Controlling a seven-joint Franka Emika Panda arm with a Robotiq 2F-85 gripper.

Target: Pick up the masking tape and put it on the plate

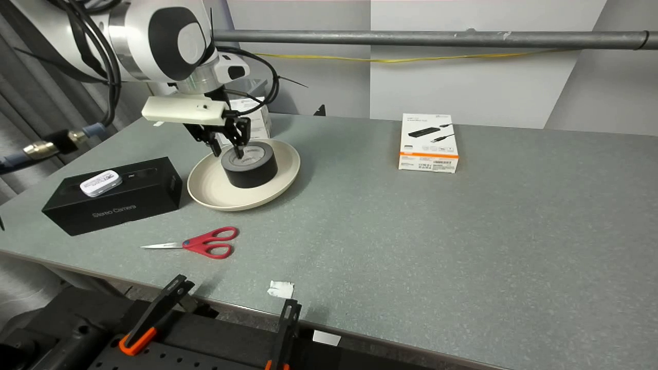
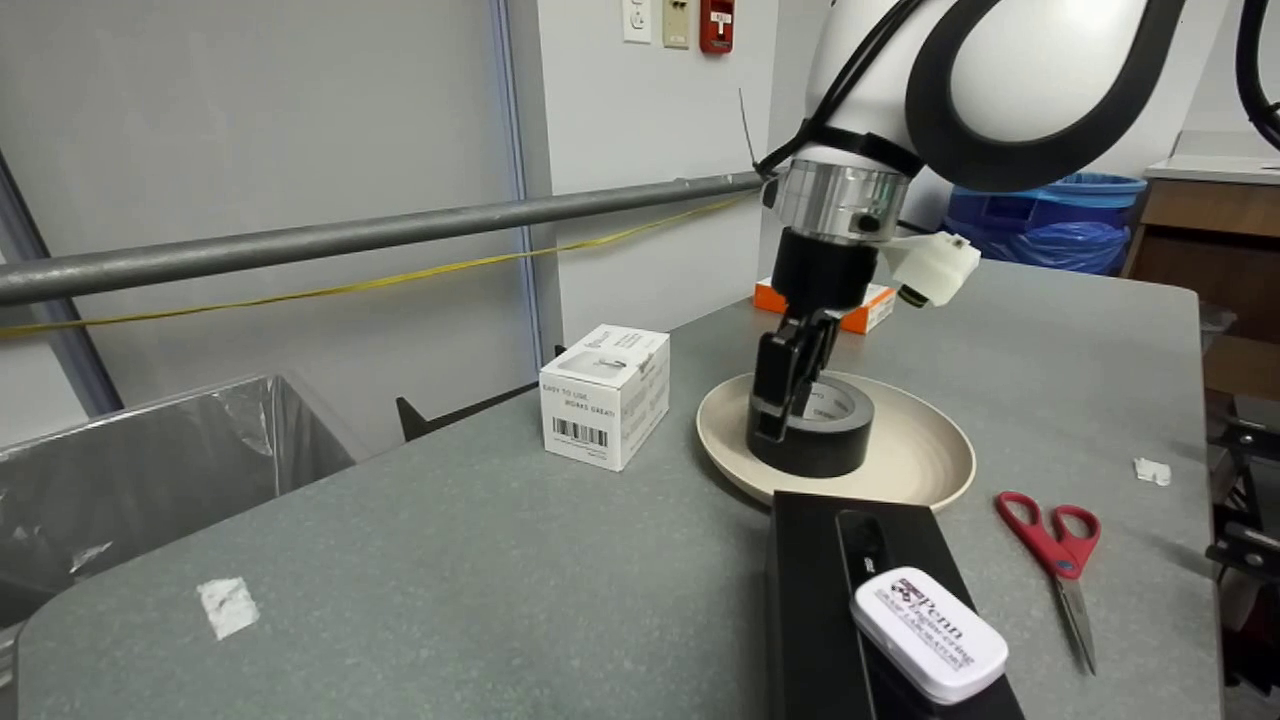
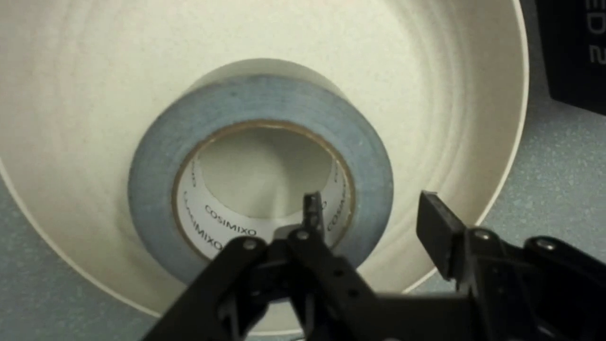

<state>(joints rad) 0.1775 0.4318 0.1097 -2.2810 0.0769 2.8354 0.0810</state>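
Observation:
The masking tape, a thick dark roll [image 1: 253, 177], lies flat on the cream plate [image 1: 209, 191]. The roll also shows on the plate in an exterior view [image 2: 815, 452] and in the wrist view [image 3: 265, 99]. The plate also shows in an exterior view [image 2: 920, 450] and in the wrist view [image 3: 426, 94]. My gripper [image 1: 227, 153] is open at the roll. In the wrist view the gripper [image 3: 369, 193] has one finger over or in the hollow core and the other outside the roll, above the plate. A gap shows between the fingers and the roll's wall.
A black box [image 1: 118, 203] with a white tin [image 1: 101, 183] on it stands beside the plate. Red-handled scissors [image 1: 205, 243] lie near the table's front edge. A white box [image 2: 605, 395] stands near the plate. A white-and-orange box [image 1: 429, 144] stands farther along.

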